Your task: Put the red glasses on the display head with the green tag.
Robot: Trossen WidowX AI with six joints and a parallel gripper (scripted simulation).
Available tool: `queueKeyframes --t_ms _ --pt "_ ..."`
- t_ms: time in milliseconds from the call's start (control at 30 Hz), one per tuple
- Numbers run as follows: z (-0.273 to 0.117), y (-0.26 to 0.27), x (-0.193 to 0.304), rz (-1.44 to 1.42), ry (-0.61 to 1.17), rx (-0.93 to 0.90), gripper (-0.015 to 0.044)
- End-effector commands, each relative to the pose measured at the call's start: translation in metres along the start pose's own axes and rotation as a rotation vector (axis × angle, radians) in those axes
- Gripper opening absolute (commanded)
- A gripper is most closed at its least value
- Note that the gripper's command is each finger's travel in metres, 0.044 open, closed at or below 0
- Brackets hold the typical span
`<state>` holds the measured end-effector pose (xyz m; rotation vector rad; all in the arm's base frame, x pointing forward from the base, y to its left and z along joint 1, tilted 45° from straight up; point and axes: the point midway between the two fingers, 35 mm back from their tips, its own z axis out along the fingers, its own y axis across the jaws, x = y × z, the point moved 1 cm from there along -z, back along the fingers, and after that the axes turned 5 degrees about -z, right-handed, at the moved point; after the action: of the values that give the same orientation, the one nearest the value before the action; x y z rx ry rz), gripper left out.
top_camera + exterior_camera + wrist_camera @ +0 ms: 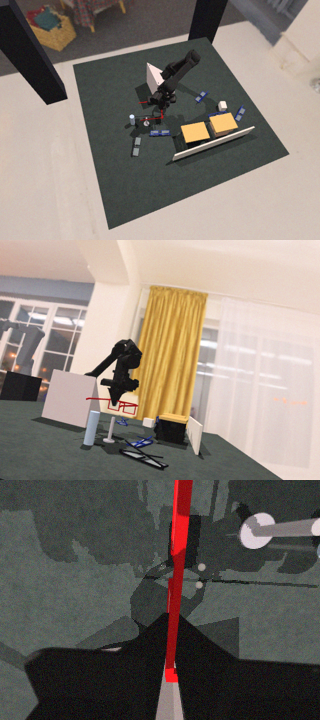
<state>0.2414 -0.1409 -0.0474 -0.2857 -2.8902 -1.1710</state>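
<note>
Top view, bearing to the heads: from the gripper point(162, 107) point(114, 404) point(170, 618), the nearer block-like head point(195, 132) point(170, 431) lies toward the lower right, and the farther head point(223, 123) point(176, 415) is beyond it on the right.
Red glasses point(152, 119) point(98, 398) point(181, 570): up in the air under the gripper, well apart from both heads.
Gripper: nipped shut on the front of the red frame, beside the bridge by the look of the exterior view.
Long axis of temples: both reach toward the left of the top view, away from the heads.
Farther head: blue glasses point(217, 113) point(157, 419) are at its side opposite the pale panel point(214, 143) point(195, 435), so the faces probably look away from that panel.
Turn needed: if so, roughly a quarter turn, so the temples lead toward the panel.
Green tag: cannot be made out; the nearer head seems the likelier goal, but that is a guess.
Risk: turning too close could let a temple sweep the other head.
</note>
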Motion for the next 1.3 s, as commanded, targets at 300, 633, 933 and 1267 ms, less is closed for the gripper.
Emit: queueKeyframes --t_ms 300,633,933,1267 --pt "-0.007 0.051 -0.002 -0.541 -0.001 0.003 0.0000" --pt "-0.008 0.088 0.001 -0.961 0.000 0.000 0.0000" --pt "-0.008 0.120 0.009 -1.340 -0.001 -0.006 0.0000" --pt "-0.007 0.146 0.017 -1.656 -0.004 -0.014 0.0000"
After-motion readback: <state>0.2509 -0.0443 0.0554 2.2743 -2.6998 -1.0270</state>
